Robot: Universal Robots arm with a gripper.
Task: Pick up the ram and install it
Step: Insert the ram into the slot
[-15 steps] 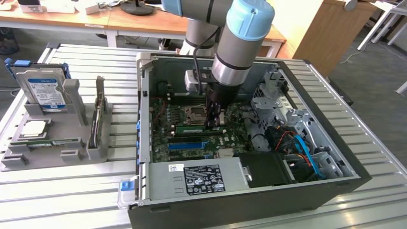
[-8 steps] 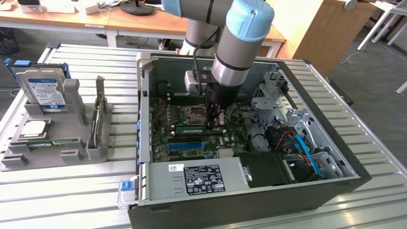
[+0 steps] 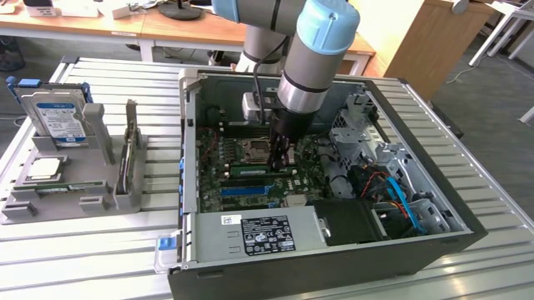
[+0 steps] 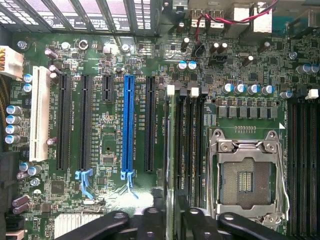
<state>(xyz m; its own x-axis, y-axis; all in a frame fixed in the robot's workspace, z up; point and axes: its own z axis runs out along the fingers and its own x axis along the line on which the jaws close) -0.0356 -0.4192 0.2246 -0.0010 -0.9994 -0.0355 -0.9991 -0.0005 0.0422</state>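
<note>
**Pincer and ram.** I have the pincer [image 4: 171, 222] down inside the open computer case [image 3: 467, 209], close above the motherboard [image 4: 110, 150]. The ram [image 4: 171, 150] stands on its long edge directly under the pincer and runs straight through its centre line. I cannot tell whether the pincer is pinching the ram or standing just clear of it.

**Seating position.** The ram occupies the outermost slot of the memory bank [image 4: 192, 150], on the side away from the CPU socket [image 4: 247, 175]. A white latch [image 4: 171, 90] sits at the end of the ram farthest from the pincer. I cannot tell whether the stick is pressed fully home.

**Neighbouring parts.** On the ram's other side, just beside it, is a long black slot [image 4: 149, 125]. Next comes the blue slot [image 4: 129, 125], and farther off a white slot [image 4: 39, 120].

**Wider scene.** In the exterior view the arm [image 3: 313, 62] descends almost vertically into the case. The power supply [image 3: 259, 234] fills the case's near end. The case lies on a slatted table [image 3: 84, 262]. On the exterior view's left, well apart from the case, a grey stand [image 3: 100, 187] holds a silver drive [image 3: 57, 119] upright. Wooden desks [image 3: 84, 28] stand beyond.
</note>
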